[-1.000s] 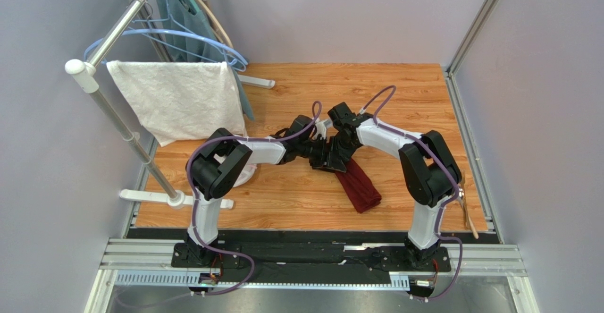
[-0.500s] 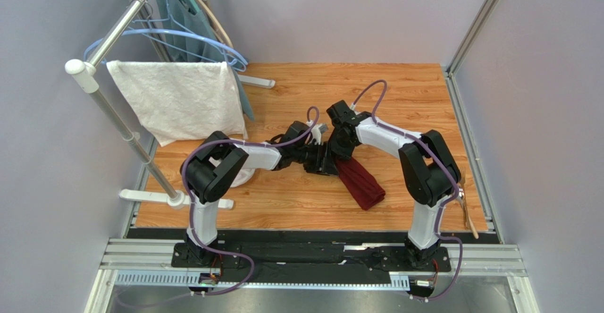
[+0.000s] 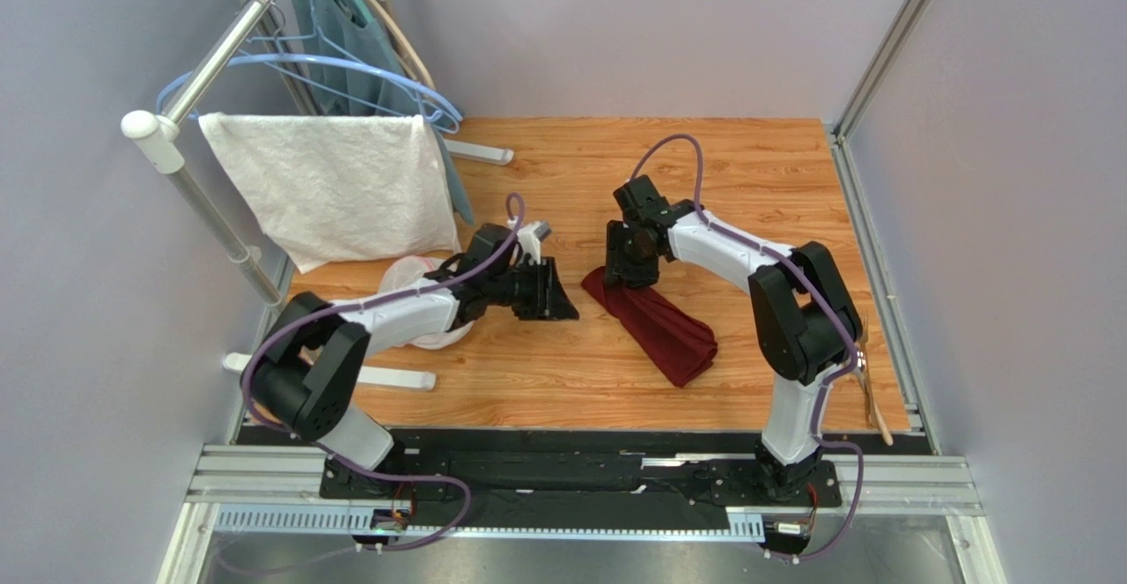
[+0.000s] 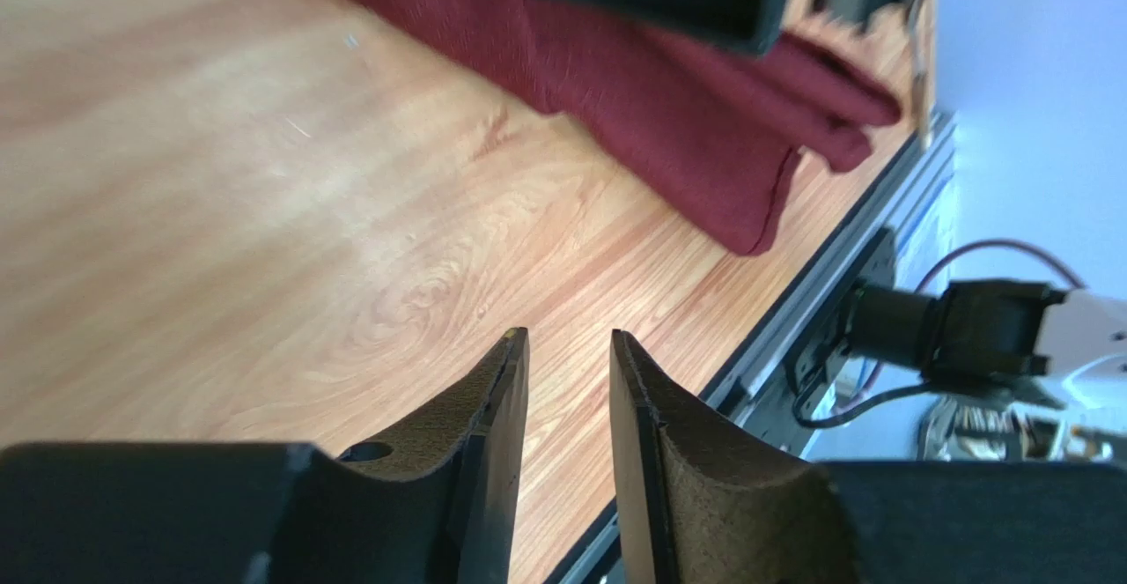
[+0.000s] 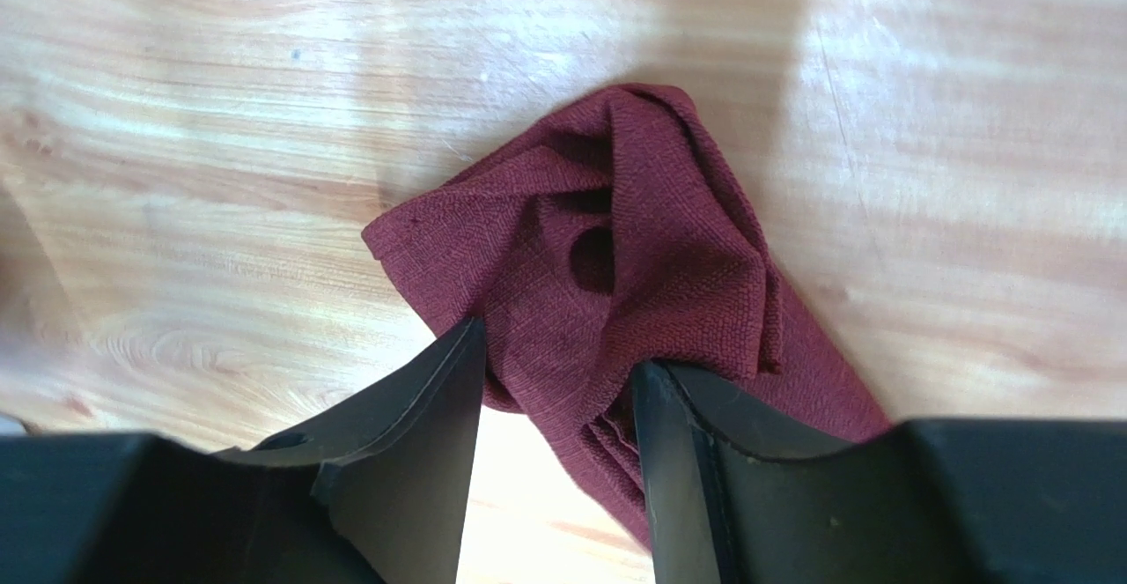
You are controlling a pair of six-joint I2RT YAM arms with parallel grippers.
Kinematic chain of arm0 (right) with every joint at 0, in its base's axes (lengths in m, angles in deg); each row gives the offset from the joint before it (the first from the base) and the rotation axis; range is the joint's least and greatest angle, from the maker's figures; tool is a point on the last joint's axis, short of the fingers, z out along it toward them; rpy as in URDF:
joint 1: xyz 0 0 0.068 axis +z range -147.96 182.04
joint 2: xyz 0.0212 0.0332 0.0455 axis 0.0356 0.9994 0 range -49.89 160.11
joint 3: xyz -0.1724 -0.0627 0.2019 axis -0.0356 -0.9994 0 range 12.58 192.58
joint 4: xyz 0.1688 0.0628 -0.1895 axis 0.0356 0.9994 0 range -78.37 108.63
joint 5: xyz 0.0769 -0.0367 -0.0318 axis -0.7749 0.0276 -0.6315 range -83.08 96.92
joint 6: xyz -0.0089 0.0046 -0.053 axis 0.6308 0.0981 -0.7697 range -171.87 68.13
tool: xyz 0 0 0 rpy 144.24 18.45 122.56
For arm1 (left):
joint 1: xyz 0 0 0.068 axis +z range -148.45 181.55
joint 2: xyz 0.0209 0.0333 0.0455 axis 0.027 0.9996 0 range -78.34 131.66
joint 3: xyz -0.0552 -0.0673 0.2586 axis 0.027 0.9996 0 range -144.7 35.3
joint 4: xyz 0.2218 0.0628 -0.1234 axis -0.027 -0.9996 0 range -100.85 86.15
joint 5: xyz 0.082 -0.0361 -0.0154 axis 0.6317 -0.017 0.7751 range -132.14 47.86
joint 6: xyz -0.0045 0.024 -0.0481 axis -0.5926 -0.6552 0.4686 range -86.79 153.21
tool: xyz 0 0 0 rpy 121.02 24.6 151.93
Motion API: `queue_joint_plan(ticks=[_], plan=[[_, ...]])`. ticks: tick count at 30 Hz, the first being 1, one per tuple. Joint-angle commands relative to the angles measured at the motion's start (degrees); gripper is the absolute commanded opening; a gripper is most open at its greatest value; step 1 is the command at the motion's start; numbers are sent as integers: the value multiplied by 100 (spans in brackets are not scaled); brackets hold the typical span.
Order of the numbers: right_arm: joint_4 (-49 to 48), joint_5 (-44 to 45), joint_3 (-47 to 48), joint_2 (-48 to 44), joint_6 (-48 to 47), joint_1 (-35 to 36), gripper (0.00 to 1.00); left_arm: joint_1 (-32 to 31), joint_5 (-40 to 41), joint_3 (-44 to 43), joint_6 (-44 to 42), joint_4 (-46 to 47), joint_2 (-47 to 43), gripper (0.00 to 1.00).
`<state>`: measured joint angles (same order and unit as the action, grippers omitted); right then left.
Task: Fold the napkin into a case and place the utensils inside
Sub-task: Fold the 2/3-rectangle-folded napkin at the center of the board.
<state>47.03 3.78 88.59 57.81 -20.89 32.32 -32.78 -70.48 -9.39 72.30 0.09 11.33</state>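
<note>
Near the middle of the top view, the dark red napkin (image 3: 658, 323) lies on the wooden table (image 3: 741, 175) as a long folded strip. It slants from the middle of the frame down toward the lower right. Its upper end is bunched up and wrinkled, and its lower end is flatter. The right end effector (image 5: 556, 346) hangs right over that bunched end. Its two fingers are spread apart with the cloth under the gap, and they are not pinching it. One finger looks like it touches the cloth, but I cannot tell for sure. The left end effector (image 4: 566, 340) is just to the left of the napkin, over bare wood and apart from the cloth. Its fingers are only a little way apart and hold nothing. The utensils (image 3: 875, 402), with their thin tan handles, lie at the right edge of the table in the lower right, well apart from the napkin. In the upper left, a white towel (image 3: 331, 194) hangs on a metal rack (image 3: 199, 82), with blue hangers (image 3: 384, 82) behind it.
</note>
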Motion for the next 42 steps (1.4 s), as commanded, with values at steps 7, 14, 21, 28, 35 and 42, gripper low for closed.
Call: queue_joint_plan(ticks=[7,14,21,28,35,42], plan=[[-1113,-390,-744,-662,-1568,-23,50,1042,-188,-731,415,-507,-278,31],[-1447,296,-851,-943,-1990,-40,49,972,-987,-1507,547,44,964,28],[-1448,420,-736,-724,-2219,-128,32,647,-1209,-1956,362,18,1456,25],[-1492,507,-754,-908,-2167,-128,11,462,-1569,-2623,468,19,2168,19],[-1378,604,-728,-1041,-2175,-128,6,216,-1043,-3291,117,-956,2722,0],[-1421,542,-763,-1023,-2114,-128,0,110,-762,-4090,-33,-1624,3336,0]])
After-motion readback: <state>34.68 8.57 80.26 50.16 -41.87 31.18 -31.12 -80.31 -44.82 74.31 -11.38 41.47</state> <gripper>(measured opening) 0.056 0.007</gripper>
